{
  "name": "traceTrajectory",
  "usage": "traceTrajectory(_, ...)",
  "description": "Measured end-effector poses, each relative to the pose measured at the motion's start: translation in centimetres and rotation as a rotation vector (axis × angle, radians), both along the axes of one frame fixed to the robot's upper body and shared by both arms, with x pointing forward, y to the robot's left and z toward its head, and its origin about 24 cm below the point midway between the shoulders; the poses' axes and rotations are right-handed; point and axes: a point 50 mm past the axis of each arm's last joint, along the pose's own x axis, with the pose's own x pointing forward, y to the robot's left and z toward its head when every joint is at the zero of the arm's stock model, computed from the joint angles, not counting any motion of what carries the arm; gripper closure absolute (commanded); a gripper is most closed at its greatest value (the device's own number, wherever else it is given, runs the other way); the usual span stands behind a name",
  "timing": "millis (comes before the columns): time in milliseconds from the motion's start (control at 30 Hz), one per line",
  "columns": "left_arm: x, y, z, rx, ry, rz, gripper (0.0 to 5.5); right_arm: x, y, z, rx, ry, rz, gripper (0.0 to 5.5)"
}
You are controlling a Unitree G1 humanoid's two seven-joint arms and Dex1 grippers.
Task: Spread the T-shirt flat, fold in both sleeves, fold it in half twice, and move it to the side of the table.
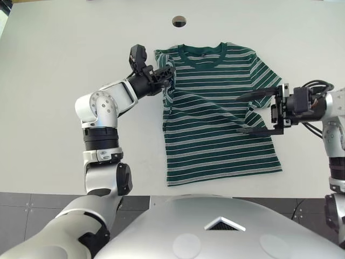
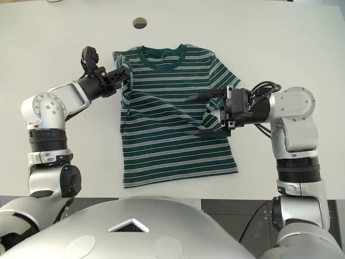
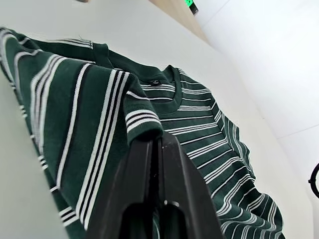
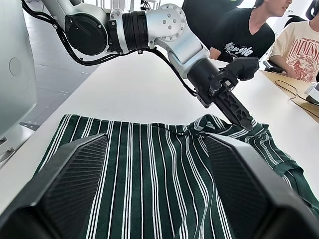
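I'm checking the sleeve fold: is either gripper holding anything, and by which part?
The left gripper pinches the T-shirt by its sleeve hem; the right gripper is open, holding nothing.

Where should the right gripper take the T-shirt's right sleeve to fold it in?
Probably at the cuff hem of the right sleeve, coming in from the robot's right. The sleeve lies flat on the table and points outward, so the hem is its free outer edge. The open right gripper is close by, facing inward.

One striped T-shirt (image 1: 215, 124) on one white table (image 1: 54, 65); two grippers, the left gripper (image 1: 167, 73) and the right gripper (image 1: 240, 114); one round hole (image 1: 179, 21) beyond the left gripper.
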Motion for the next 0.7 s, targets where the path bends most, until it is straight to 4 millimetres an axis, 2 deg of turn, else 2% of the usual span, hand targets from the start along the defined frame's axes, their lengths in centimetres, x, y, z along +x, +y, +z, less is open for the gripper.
traceTrajectory(33, 0.2, -0.3, -0.2, 0.003, 0.002, 0.001, 5.37, 0.0, -0.1, 0.0, 0.002, 0.000, -0.007, 1.91)
traceTrajectory(200, 0.7, -1.0, -1.8, 0.002, 0.036, 0.024, 4.57, 0.5, -0.6, -0.2, 0.018, -0.002, -0.081, 1.91)
traceTrajectory(367, 0.9, -1.6, -1.7, -0.062, 0.017, 0.006, 3.91, 3.1, -1.7, -0.4, 0.070, 0.088, -0.347, 1.91)
traceTrajectory(433, 0.9, -1.8, -1.0, -0.096, -0.017, -0.010, 3.58, 4.6, -2.7, -1.0, 0.032, 0.128, -0.498, 1.91)
traceTrajectory(533, 0.2, -2.1, 2.1, -0.180, -0.239, -0.067, 3.46, 7.3, -5.3, -1.8, -0.073, 0.139, -0.793, 1.62)
traceTrajectory(600, -0.7, -1.1, 3.8, -0.126, -0.459, -0.008, 3.46, 8.1, -7.4, -2.4, -0.142, 0.177, -0.925, 1.30)
traceTrajectory(633, -0.9, -0.6, 4.2, -0.097, -0.526, 0.022, 3.46, 8.2, -7.8, -2.6, -0.162, 0.191, -0.949, 1.10)
traceTrajectory(700, -2.1, 1.2, 5.7, -0.019, -0.751, 0.138, 3.46, 8.4, -9.4, -4.2, -0.240, 0.260, -1.067, 1.07)
